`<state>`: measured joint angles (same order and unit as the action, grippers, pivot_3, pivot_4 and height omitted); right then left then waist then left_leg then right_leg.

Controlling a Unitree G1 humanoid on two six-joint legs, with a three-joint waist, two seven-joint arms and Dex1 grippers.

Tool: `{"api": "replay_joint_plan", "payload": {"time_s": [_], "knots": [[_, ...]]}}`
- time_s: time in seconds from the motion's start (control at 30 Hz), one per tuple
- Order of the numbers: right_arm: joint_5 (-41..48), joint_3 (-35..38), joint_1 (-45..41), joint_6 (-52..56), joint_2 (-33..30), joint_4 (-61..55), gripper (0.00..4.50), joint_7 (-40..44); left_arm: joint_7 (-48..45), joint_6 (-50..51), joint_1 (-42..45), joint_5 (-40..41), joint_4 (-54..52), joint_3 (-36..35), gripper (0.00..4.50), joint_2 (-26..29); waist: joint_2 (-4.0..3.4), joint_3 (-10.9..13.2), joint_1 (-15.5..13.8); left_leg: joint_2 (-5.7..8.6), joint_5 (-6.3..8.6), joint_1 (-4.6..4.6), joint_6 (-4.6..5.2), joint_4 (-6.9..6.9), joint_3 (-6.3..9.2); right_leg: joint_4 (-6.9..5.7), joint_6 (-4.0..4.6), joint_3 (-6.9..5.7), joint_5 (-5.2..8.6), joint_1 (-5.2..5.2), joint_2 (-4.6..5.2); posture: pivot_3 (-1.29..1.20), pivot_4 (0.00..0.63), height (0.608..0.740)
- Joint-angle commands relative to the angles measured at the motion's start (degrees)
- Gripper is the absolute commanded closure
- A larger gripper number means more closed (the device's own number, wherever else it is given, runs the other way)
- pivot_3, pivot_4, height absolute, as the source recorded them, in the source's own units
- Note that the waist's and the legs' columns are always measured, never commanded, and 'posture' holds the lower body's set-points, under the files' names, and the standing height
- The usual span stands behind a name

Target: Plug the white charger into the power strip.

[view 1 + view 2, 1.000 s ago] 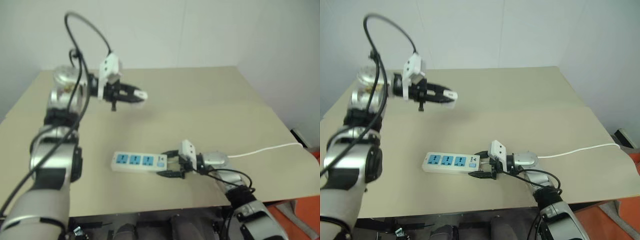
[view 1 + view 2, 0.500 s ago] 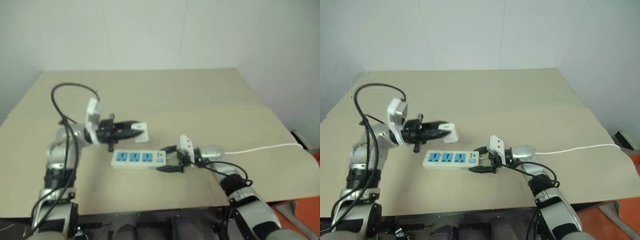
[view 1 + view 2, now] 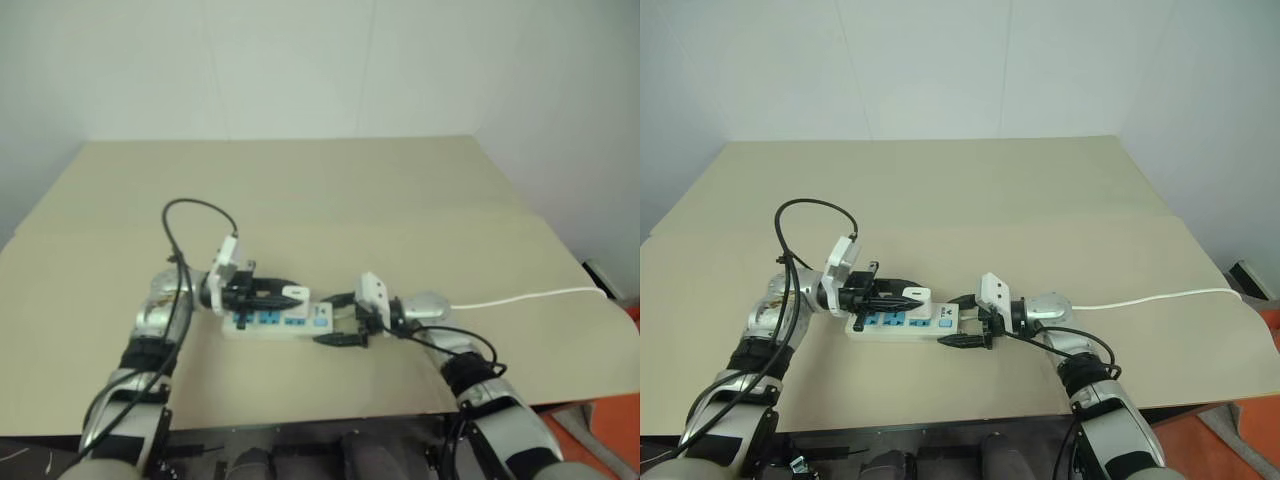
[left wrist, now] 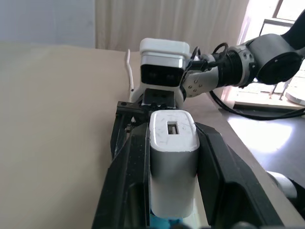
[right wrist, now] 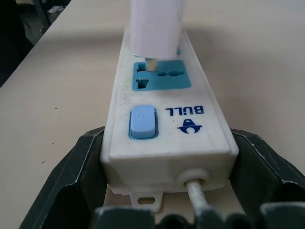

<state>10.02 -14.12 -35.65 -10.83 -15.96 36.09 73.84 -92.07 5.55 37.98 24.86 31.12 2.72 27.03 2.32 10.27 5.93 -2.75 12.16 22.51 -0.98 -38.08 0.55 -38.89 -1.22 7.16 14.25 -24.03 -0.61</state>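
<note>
The power strip (image 3: 272,321) lies flat near the table's front edge, blue socket faces up. My right gripper (image 3: 336,320) is shut on its switch end, one black finger (image 5: 71,183) along each side. In the right wrist view the strip (image 5: 167,131) shows its blue switch and nearest socket. My left gripper (image 3: 288,295) points level toward the right and is shut on the white charger (image 3: 296,294). The charger (image 5: 155,26) stands upright just over the strip, at the far edge of the socket beside the switch. I cannot tell whether its prongs are inside. In the left wrist view the charger (image 4: 172,176) sits between both fingers.
The strip's thin white cord (image 3: 522,297) runs right across the tan table (image 3: 300,190) toward its right edge. A fold line crosses the table behind the strip. A black cable loops above my left wrist.
My left arm has come down from high over the table's back left, carrying the charger down and right onto the strip. The right gripper has kept its hold in place.
</note>
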Motion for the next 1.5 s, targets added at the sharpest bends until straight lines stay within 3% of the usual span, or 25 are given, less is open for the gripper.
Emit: {"api": "replay_joint_plan", "payload": {"time_s": [0.03, 0.57, 1.5], "knots": [[-0.90, -0.85, 1.38, 0.91, -0.25, -1.01, 1.09, 0.97, -0.43, -2.48, 1.77, 0.89, 1.89, 1.15, 3.51, 1.11, 0.00, 0.00, 0.01, 0.00, 0.00, 0.01, 0.00, 0.00, 0.00, 0.01, 0.00, 0.00, 0.00, -0.01, 0.00, 0.00, 0.150, 0.740], [-1.59, -1.06, 1.56, 0.90, 0.10, -1.10, 1.09, -0.02, -0.43, -1.07, 0.35, 6.02, 0.95, 1.16, 3.51, 0.64, 0.00, 0.00, -0.12, 0.00, 0.00, 0.01, 0.00, 0.00, 0.00, 0.01, -0.01, -0.01, 0.01, -0.02, 0.00, 0.00, 0.150, 0.740], [-2.38, -1.47, 2.05, 0.30, -0.30, -1.17, 1.09, -0.69, -0.43, -5.40, 0.76, 3.34, 5.89, 7.08, 3.51, 3.35, 0.01, -0.03, -0.15, 0.00, 0.00, -0.03, 0.00, 0.02, 0.00, 0.03, 0.00, 0.00, 0.04, 0.02, -0.01, 0.00, 0.150, 0.740]]}}
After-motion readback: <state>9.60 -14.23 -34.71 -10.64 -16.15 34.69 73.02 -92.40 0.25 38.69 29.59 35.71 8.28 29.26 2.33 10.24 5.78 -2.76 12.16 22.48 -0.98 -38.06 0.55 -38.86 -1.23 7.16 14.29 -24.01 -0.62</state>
